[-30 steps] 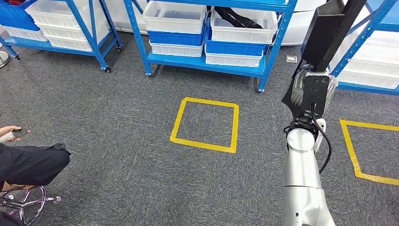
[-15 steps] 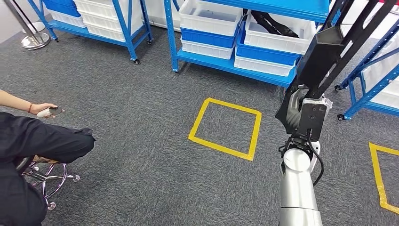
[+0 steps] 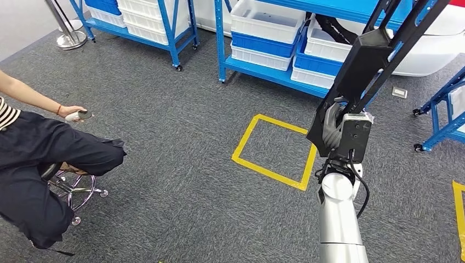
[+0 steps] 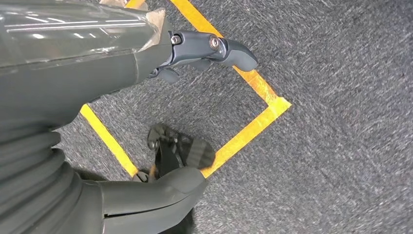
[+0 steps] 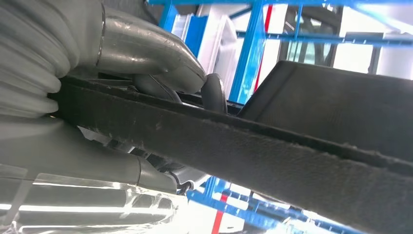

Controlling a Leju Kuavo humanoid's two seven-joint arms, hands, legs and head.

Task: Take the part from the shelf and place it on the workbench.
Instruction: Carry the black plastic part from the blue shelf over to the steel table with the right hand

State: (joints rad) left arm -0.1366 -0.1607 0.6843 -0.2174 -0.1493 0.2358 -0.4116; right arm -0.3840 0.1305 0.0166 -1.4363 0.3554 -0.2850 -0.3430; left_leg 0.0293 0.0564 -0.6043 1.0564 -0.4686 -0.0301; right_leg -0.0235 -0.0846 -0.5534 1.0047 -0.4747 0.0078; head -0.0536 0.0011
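The part (image 3: 378, 49) is a long black flat piece with a boxy middle. It rises slanting up and to the right from my right hand (image 3: 335, 127), which grips its lower end at chest height on the right of the head view. In the right wrist view the fingers (image 5: 151, 48) wrap over the part's dark edge (image 5: 272, 151). My left hand (image 4: 97, 97) hangs over the grey carpet, its fingers (image 4: 214, 46) and thumb (image 4: 156, 190) apart with nothing between them.
Blue shelves (image 3: 222, 49) with white and blue bins stand at the back. A yellow tape square (image 3: 274, 150) marks the carpet ahead. A person (image 3: 33, 164) sits on a stool at the left, holding a small controller (image 3: 82, 115). A stanchion base (image 3: 70, 39) stands far left.
The camera has turned left: shelves and tape square slid right and the seated person came further into view. My right hand still holds the part the same way.
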